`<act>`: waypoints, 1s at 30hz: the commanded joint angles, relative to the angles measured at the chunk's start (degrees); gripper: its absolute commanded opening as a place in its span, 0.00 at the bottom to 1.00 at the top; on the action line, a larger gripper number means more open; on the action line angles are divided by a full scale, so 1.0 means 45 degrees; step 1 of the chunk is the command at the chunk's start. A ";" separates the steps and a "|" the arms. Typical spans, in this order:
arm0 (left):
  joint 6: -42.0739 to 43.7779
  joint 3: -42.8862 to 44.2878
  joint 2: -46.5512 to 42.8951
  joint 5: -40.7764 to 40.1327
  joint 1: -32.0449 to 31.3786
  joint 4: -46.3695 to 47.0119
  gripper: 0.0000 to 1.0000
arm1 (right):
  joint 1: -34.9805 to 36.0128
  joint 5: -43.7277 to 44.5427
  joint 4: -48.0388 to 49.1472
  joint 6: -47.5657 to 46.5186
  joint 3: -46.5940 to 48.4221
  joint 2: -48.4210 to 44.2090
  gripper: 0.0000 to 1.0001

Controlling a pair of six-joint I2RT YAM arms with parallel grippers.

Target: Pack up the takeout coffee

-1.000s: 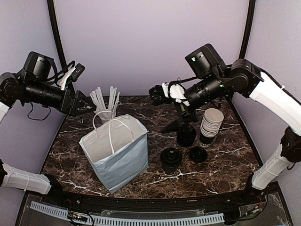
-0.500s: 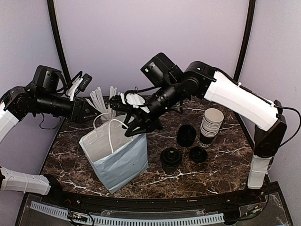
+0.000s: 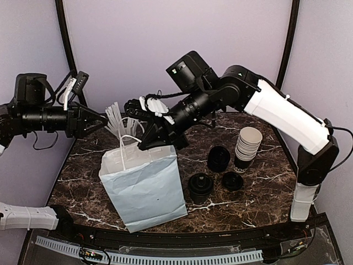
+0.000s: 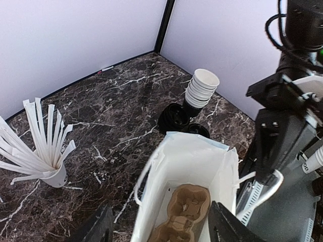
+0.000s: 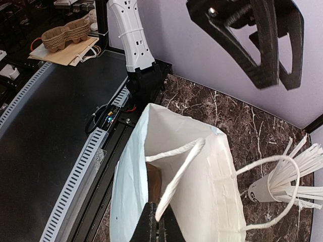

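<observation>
The takeout coffee (image 3: 201, 187), a short dark cup with a black lid, stands on the marble table just right of the white paper bag (image 3: 144, 190). My right gripper (image 3: 144, 144) reaches in over the bag's far edge. In the right wrist view it (image 5: 157, 226) is shut on one white handle loop (image 5: 177, 174) of the bag (image 5: 212, 191). My left gripper (image 3: 102, 120) hovers open above and left of the bag. Its fingers (image 4: 99, 229) stand wide apart over the bag's mouth (image 4: 192, 161), holding nothing. A brown cup carrier (image 4: 184, 207) lies inside the bag.
A cup of white wrapped straws (image 3: 122, 124) stands behind the bag. A stack of lidless white-rimmed cups (image 3: 248, 144) stands at the right. A black lidded piece (image 3: 219, 158) and a loose lid (image 3: 232, 181) lie beside the coffee. The table's front rail (image 3: 165, 256) runs along the near edge.
My right arm swung from the right side to the bag and shut on its handle; the bag now stands upright. My left gripper barely moved and stands less open.
</observation>
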 commanded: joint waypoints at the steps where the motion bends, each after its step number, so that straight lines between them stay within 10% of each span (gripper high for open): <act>1: 0.0199 -0.0543 -0.0914 0.0977 0.0074 -0.0029 0.69 | 0.0177 -0.0074 0.0176 -0.0072 -0.0013 -0.0025 0.00; 19: 0.1029 -0.2063 0.1637 0.1826 0.0079 0.4063 0.71 | 0.0440 0.0334 -0.0011 -0.0509 -0.0395 -0.0215 0.00; 21: 0.1123 -0.1896 0.2044 0.2017 0.0087 0.4138 0.62 | 0.0454 0.0393 -0.0002 -0.0514 -0.0412 -0.0221 0.00; 26: 0.1288 -0.0918 0.2421 0.2248 0.0089 0.3663 0.03 | 0.0455 0.0708 0.0111 -0.0326 0.0200 -0.0254 0.00; 30: 0.1337 0.0727 0.2394 0.2050 0.0089 0.2827 0.00 | 0.0443 0.1556 0.0561 -0.0397 0.1556 -0.0265 0.00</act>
